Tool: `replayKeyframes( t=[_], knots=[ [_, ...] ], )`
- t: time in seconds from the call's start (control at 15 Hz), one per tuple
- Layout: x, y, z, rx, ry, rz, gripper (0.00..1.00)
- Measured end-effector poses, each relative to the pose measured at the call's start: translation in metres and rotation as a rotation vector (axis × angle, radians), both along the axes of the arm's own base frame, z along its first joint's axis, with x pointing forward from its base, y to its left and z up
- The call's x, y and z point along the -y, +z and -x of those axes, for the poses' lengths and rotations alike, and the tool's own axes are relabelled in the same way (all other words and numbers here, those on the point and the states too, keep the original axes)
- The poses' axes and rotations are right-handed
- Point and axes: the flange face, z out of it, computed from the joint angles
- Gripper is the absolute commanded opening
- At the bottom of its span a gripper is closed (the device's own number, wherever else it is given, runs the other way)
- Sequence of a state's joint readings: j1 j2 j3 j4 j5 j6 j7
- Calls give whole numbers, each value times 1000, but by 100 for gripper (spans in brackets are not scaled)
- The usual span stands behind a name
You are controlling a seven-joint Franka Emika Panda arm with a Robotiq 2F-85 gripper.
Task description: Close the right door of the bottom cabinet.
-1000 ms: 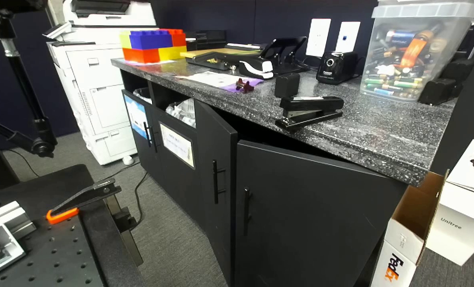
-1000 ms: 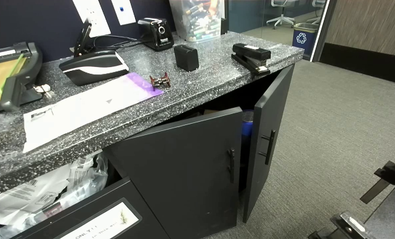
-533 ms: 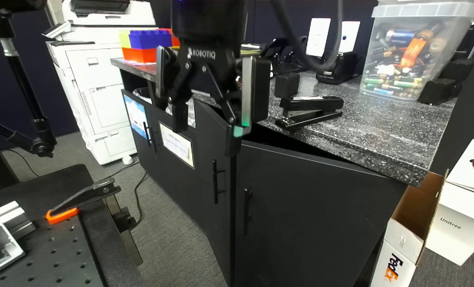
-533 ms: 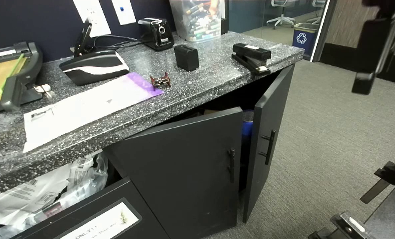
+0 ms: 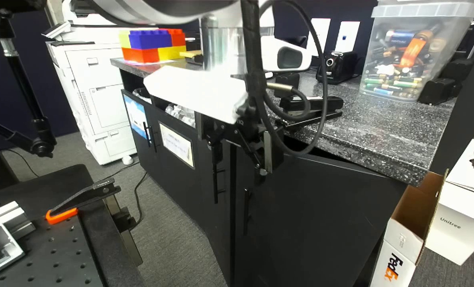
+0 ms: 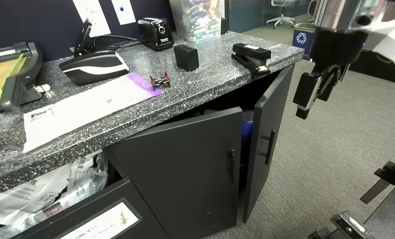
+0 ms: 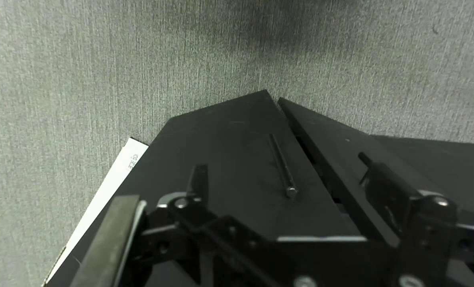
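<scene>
The right door (image 5: 316, 223) of the bottom cabinet (image 5: 380, 127) is a flat black panel and stands ajar, angled outward, in both exterior views (image 6: 273, 116). In the wrist view this door (image 7: 229, 159) is the left-hand panel, with its bar handle (image 7: 283, 167) seen between my fingers. The twin left door (image 6: 184, 172) is also ajar, with a narrow gap between the two. My gripper (image 5: 239, 167) is open and empty, in front of the doors near their top edges. It also shows in an exterior view (image 6: 313, 104), apart from the right door. One finger partly hides the twin door's handle in the wrist view.
A black stapler (image 6: 250, 58) lies at the countertop's front edge. A FedEx box (image 5: 400, 247) stands beside the cabinet near the right door's hinge side. A black perforated table (image 5: 61, 247) stands opposite the doors. A clear bin of batteries (image 5: 412, 59) is on the countertop.
The arm was out of view a second ago. It has come in, and my gripper has moved down and toward the doors in the last half second. Both doors have not moved.
</scene>
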State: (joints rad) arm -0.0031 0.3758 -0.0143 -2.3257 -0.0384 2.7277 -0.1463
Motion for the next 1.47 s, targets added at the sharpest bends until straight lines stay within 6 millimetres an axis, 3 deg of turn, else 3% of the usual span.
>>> replayKeyframes(
  t=[0.6,1.0,1.27,1.47],
  knots=[
    [15,-69,-63,186,-12,7,100],
    [-8,-107,-94,458,-18,-50,100],
    [-16,-116,-96,534,-31,-69,100],
    [-18,-108,-94,488,-90,-86,100]
  ],
)
